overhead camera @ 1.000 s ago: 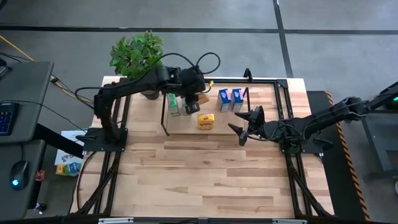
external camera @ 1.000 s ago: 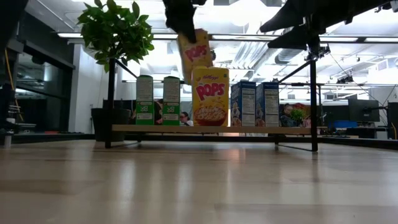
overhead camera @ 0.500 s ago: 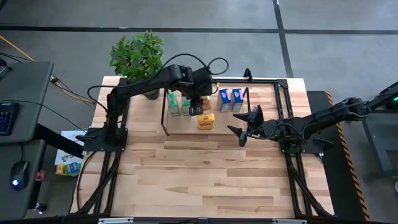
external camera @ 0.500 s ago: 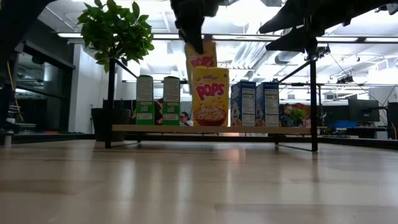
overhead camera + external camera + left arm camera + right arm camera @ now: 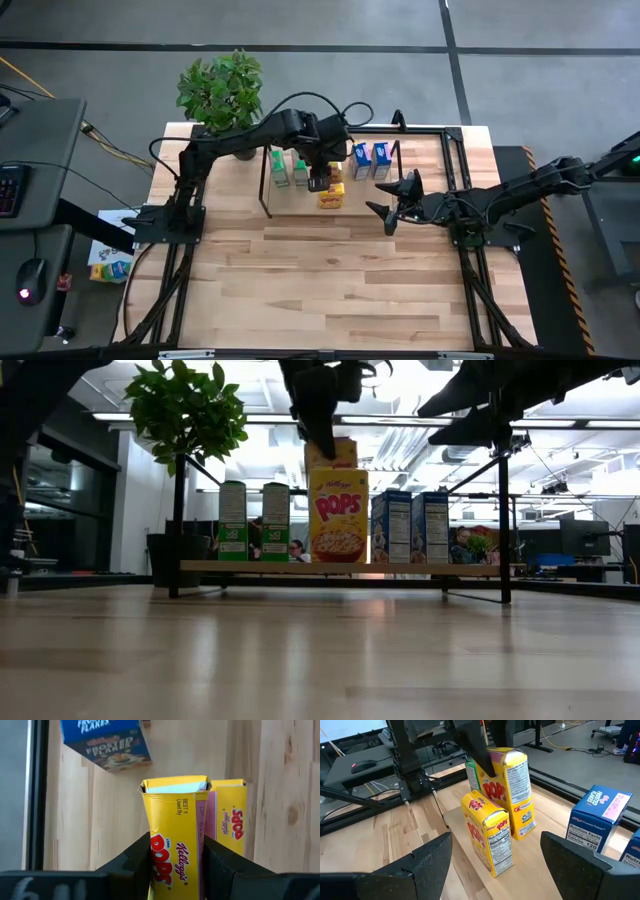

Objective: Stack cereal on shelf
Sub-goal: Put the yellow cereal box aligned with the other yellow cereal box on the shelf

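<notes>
Yellow cereal box (image 5: 175, 835) clamped in left gripper (image 5: 175, 865), just behind second yellow box (image 5: 487, 832) on shelf (image 5: 420, 568). Right gripper (image 5: 392, 203) spread apart, beside shelf.

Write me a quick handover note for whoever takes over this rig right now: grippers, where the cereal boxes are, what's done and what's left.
Left gripper: shut on a yellow box, holding it over the shelf, right behind the other yellow box. From the pictures I cannot tell if it touches the board.
Right gripper: open, empty, waiting beside the shelf's right end.
On the shelf: two green boxes left, front yellow box in the middle, two blue boxes right, all upright.
Done: five boxes placed.
Left: set down the held yellow box, release it, pull the left arm back.
</notes>
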